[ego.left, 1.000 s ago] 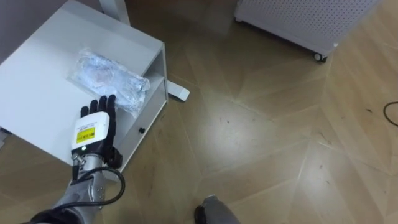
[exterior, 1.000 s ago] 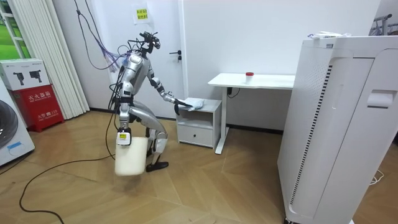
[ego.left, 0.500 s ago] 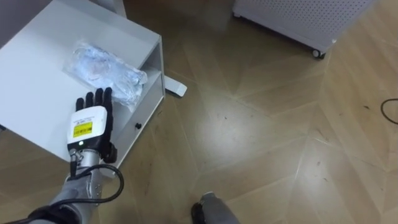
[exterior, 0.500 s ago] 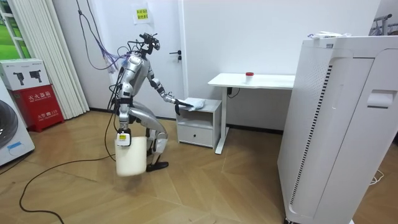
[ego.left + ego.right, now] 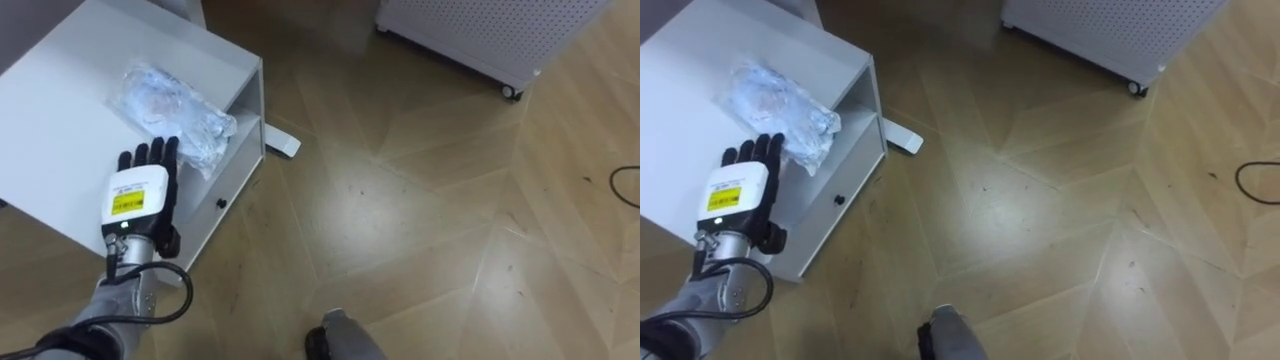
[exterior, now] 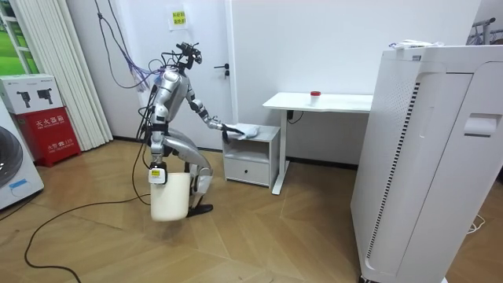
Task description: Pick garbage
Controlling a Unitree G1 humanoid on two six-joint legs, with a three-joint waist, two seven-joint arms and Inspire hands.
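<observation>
Crumpled, glossy clear plastic bag [image 5: 175, 110] lying on the smooth flat top of a boxy white cabinet [image 5: 60, 140], toward its right edge. Just near of it, left hand [image 5: 138, 192] flat and open, tips at the wrinkled film. Right hand [image 6: 157, 174] low at a white bin [image 6: 170, 200], grip impossible to tell.

no legible print on the hand's yellow label

your left hand [image 5: 138, 195] has slid a little toward the view's left, away from the front edge of the white cabinet [image 5: 60, 140]. its straight fingers [image 5: 150, 156] now meet the plastic bag [image 5: 175, 110] further along its near edge. in the room view, the white bin [image 6: 171, 198] at your right hand [image 6: 158, 174] has swung slightly toward the room view's right.
</observation>
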